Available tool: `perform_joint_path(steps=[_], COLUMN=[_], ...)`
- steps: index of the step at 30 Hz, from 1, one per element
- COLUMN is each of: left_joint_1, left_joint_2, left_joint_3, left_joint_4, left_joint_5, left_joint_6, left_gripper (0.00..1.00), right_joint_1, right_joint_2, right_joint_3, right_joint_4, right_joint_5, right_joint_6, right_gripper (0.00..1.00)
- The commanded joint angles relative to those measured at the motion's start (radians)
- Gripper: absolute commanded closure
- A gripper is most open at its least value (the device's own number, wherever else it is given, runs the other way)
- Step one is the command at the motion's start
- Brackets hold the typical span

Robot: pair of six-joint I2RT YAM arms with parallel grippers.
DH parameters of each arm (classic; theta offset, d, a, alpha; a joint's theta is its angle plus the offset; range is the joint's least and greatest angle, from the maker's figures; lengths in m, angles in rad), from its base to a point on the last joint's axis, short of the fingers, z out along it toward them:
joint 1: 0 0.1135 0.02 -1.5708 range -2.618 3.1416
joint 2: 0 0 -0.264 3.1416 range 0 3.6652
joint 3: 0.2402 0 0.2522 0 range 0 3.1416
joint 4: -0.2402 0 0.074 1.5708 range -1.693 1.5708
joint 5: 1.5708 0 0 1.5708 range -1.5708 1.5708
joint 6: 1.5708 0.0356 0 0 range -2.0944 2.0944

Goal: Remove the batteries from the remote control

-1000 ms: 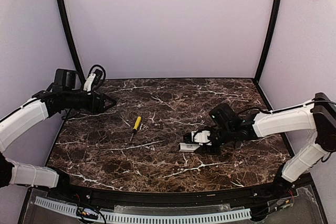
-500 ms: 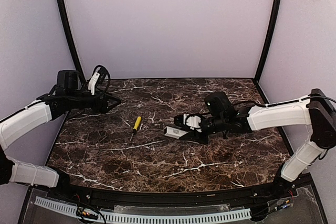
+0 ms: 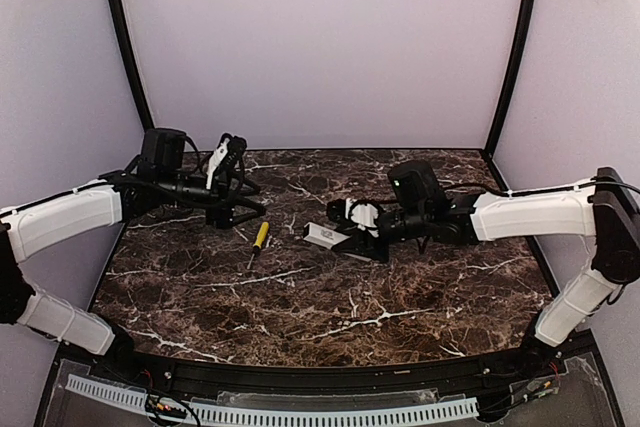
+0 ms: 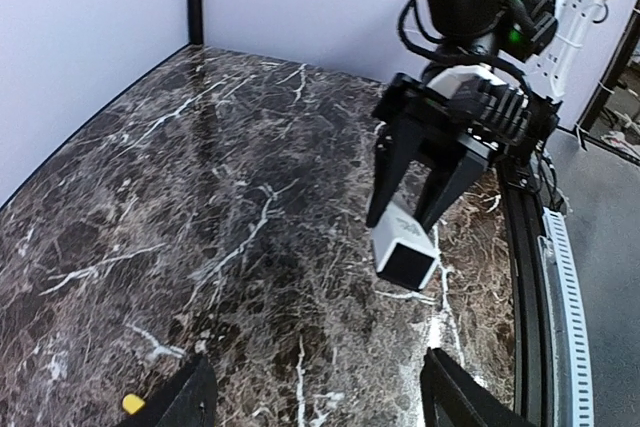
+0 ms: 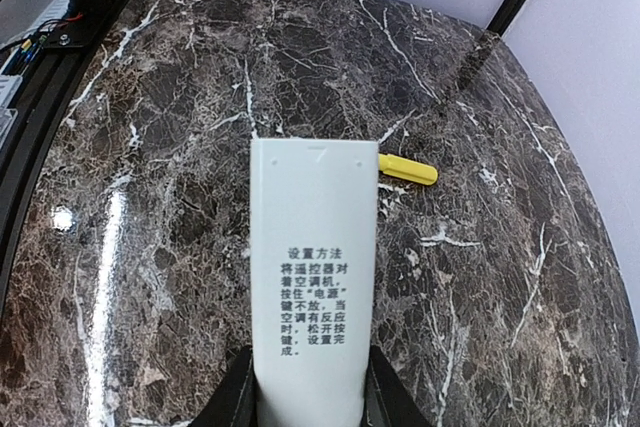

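Note:
My right gripper point(image 3: 358, 237) is shut on the white remote control point(image 3: 324, 235) and holds it above the table's middle, its free end pointing left. In the right wrist view the remote point(image 5: 313, 277) shows its back with dark print, the fingers point(image 5: 237, 397) clamped on its near end. In the left wrist view the remote point(image 4: 404, 247) appears end-on with a dark end face, held by the right gripper. My left gripper point(image 3: 243, 205) is open and empty at the back left, facing the remote. The batteries are hidden; no red bay shows.
A yellow-handled screwdriver point(image 3: 258, 241) lies on the dark marble table point(image 3: 300, 317) between the two grippers; its handle shows in the right wrist view point(image 5: 407, 169). Black frame posts and white walls stand at the back and sides.
My right gripper has lifted the remote and carried it left and toward the back. My left gripper has swung right toward the table's middle and now points at the remote.

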Motion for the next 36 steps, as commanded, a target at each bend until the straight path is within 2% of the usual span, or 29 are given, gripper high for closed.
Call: perform_joint_path(steps=[1,7,11,22,36], left_joint_1=[-0.050,-0.128,-0.158,-0.267,-0.283], left_joint_2=[0.004,-0.005,0.011,0.017,0.034], left_joint_3=[0.026,0.005,0.004,-0.020,0.002], left_joint_4=[-0.026,-0.037,-0.039,-0.017,0.021], left_joint_5=[0.055,0.027,0.017,-0.105,-0.152], left_joint_6=[0.081,0.129,0.142,0.168,0.139], left_gripper=[0.30,0.20,0.19,0.22,0.28], right_joint_1=[-0.004,-0.003,-0.001,0.014,0.046], right_joint_2=[-0.027,-0.053,-0.050,-0.008,0.011], right_joint_3=[0.057,0.066,0.087,0.150,0.188], right_joint_4=[0.000,-0.036,-0.054,-0.054,-0.137], right_joint_5=[-0.045,-0.119,-0.140,-0.187,-0.195], right_joint_6=[0.025,0.032,0.042,0.079,0.078], right_gripper=[0.93,0.92,0.92,0.93,0.96])
